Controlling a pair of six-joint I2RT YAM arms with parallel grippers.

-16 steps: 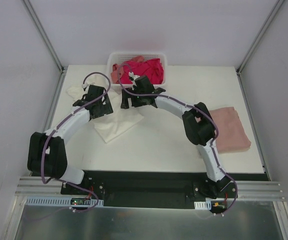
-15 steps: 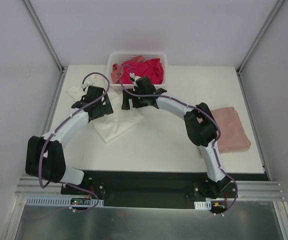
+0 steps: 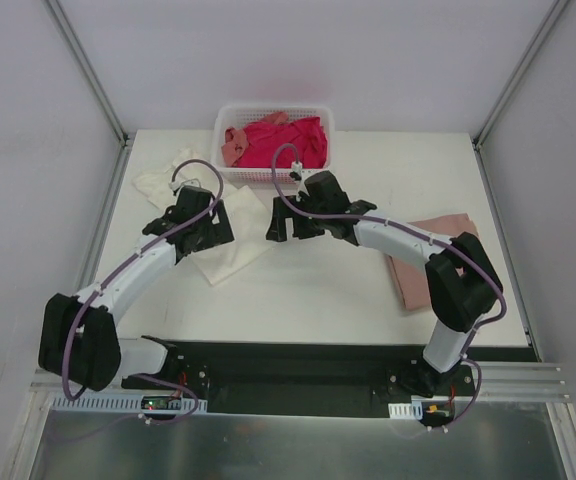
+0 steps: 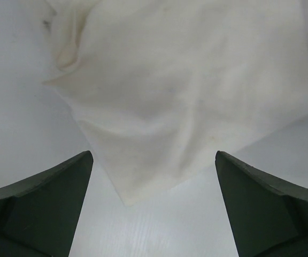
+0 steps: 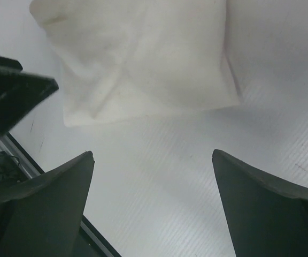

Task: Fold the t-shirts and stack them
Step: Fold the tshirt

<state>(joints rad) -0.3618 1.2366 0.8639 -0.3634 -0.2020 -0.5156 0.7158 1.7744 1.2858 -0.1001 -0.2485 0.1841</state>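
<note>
Cream t-shirt (image 4: 186, 91) lies flat on table (image 3: 318, 290), left of centre, just ahead of both sets of fingers, touching neither. Left fingers (image 4: 47, 209) spread wide, empty. Right fingers (image 5: 266, 209) equally wide, empty, over bare table beside shirt's edge. Overhead view alone shows folded pink t-shirt (image 3: 408, 280) at right, and magenta-red t-shirts (image 3: 283, 140) heaped in white basket (image 3: 268, 107) at far edge.
</note>
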